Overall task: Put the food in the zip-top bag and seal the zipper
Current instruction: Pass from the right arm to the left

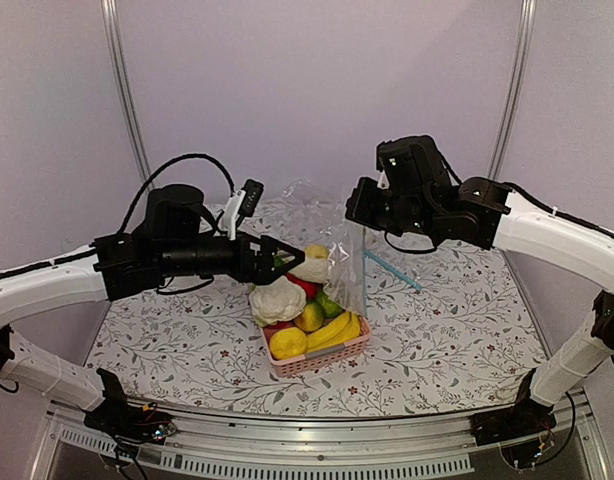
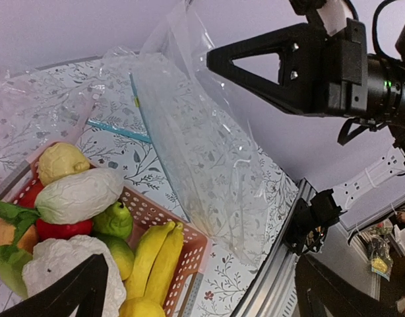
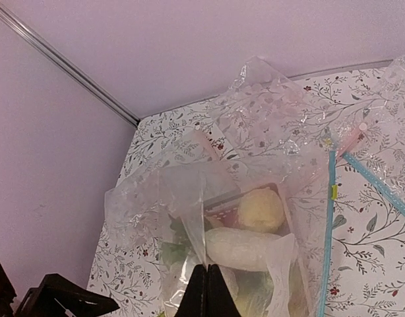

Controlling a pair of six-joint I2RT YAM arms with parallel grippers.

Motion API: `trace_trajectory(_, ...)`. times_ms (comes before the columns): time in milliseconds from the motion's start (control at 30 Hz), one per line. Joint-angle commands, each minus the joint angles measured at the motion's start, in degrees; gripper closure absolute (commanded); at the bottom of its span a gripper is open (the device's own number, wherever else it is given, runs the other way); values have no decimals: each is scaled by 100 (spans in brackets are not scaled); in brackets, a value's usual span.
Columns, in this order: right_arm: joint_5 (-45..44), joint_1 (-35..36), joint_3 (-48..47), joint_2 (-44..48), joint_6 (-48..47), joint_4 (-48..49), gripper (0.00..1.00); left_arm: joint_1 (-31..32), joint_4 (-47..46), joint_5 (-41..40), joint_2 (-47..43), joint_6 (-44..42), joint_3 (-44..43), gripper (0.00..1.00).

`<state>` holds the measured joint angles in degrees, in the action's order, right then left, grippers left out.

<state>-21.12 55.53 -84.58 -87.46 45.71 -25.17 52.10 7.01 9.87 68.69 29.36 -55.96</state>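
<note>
The clear bag (image 1: 339, 238) hangs just beside the pink basket (image 1: 322, 362), pinched near its upper edge by the right gripper (image 3: 206, 277), jaws closed tight on the plastic; its blue zipper (image 1: 392, 270) gapes apart; the white piece (image 1: 312, 269), lemon (image 1: 317, 251) and green fruit (image 1: 330, 304) sit in the basket with bananas (image 1: 335, 330) and cauliflower (image 1: 277, 300); the left gripper (image 1: 287, 256) hovers above them, spread wide, holding nothing.

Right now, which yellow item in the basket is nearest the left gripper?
The lemon-like fruit at the basket's far end, ahead of the left gripper. The banana bunch and the other yellow fruit lie at the near end.
</note>
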Motion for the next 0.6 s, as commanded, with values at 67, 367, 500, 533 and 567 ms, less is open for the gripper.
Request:
trace_trajectory(67,-459,306,-510,-280,60,143,100,328,-582,297,534,265,-158,0)
trace_trajectory(367,-773,508,-864,-576,-65,-50,100,612,-573,248,1154,265,-572,1)
trace_trajectory(500,-844,549,-921,-636,-119,-122,100,644,-407,-127,1314,367,-691,1)
trace_trajectory(533,-859,554,-920,-633,-123,-128,100,644,-343,-220,1342,370,-719,0)
trace_trajectory(567,-885,554,-920,-647,-124,-135,100,644,-244,-335,1361,354,-769,1)
